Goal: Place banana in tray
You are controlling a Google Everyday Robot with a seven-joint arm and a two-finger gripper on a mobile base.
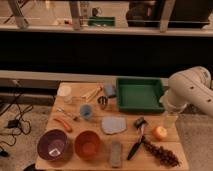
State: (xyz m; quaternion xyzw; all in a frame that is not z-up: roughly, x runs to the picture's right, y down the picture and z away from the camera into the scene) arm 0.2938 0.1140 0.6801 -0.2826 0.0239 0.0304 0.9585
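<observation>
The banana (91,93), slim and pale yellow, lies on the wooden table (75,100) at the back, left of centre. To its right stands the dark-green tray (140,94), with nothing in it. My white arm (192,87) comes in from the right, beside the tray's right rim. The gripper (170,119) hangs below the arm, over the table's right edge and in front of the tray's near right corner. It is open, holds nothing, and is far from the banana.
A purple bowl (53,145) and an orange bowl (87,145) sit at the front left. A blue cup (86,111), a carrot-like piece (63,123), a grey plate (114,125), a black brush (136,142), an orange fruit (159,132) and a brown bunch (162,154) are spread over the table.
</observation>
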